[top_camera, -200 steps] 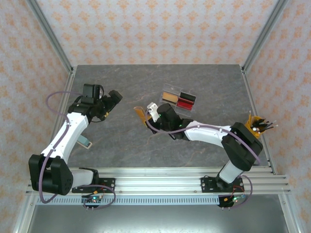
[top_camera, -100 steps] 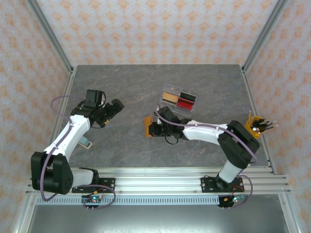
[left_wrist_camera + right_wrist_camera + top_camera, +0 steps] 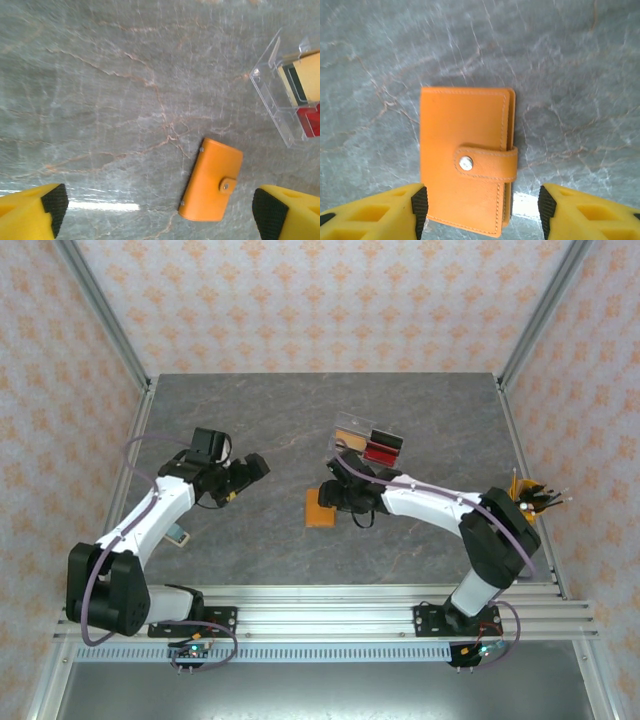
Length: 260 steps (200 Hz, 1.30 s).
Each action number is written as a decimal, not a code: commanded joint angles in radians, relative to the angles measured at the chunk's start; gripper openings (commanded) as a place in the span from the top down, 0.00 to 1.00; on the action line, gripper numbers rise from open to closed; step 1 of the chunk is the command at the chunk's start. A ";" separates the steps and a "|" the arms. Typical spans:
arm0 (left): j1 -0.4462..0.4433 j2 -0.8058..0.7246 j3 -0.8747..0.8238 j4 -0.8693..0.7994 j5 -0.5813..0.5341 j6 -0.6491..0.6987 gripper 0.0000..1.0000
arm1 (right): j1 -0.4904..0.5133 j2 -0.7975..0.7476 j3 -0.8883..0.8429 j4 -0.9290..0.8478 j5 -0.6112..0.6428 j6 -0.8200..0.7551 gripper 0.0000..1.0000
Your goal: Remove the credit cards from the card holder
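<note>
The wallet lies flat and buttoned shut directly beneath the right gripper, whose yellow jaws stand apart above it, narrower than the wallet and gripping nothing. From above, that gripper sits just beside the wallet on its far-right side. The left gripper hangs well off to the other side, jaws spread wide and empty. Through its own camera the wallet lies ahead, nearer its right finger. One pale card, as far as I can tell, rests well behind the left gripper, beside that arm. I'd judge the job now is getting the flap undone. One gripper ought to pin the wallet's body flat while the other catches the rounded free end of the strap and peels it up off the stud. It should pull away from the spine so the whole thing doesn't skate. The wallet is smooth orange leather-like stuff with neat stitching round its edge and soft rounded corners, so hard pads may slip on it. The table is grey veined stone with a slight sheen and offers little friction. Beyond the right gripper stands a clear hard plastic case of tan, black and red blocks, near enough to knock on a careless swing.
</note>
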<state>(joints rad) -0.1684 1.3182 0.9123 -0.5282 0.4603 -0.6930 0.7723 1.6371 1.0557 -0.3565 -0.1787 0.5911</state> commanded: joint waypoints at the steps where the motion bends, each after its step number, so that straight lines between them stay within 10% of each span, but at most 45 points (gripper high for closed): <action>1: -0.035 0.035 -0.005 0.037 0.037 0.005 0.10 | 0.008 0.032 0.051 -0.084 0.058 -0.025 0.42; 124: -0.154 0.260 0.006 0.150 0.117 -0.055 0.50 | 0.062 0.265 0.215 -0.193 0.084 -0.104 0.51; 260: -0.189 0.415 0.006 0.318 0.279 -0.094 0.61 | 0.059 0.289 0.178 -0.113 -0.008 -0.189 0.55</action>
<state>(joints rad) -0.3538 1.7130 0.9119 -0.2352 0.7078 -0.8032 0.8288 1.9011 1.2610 -0.4755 -0.1501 0.4385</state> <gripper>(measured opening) 0.401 0.460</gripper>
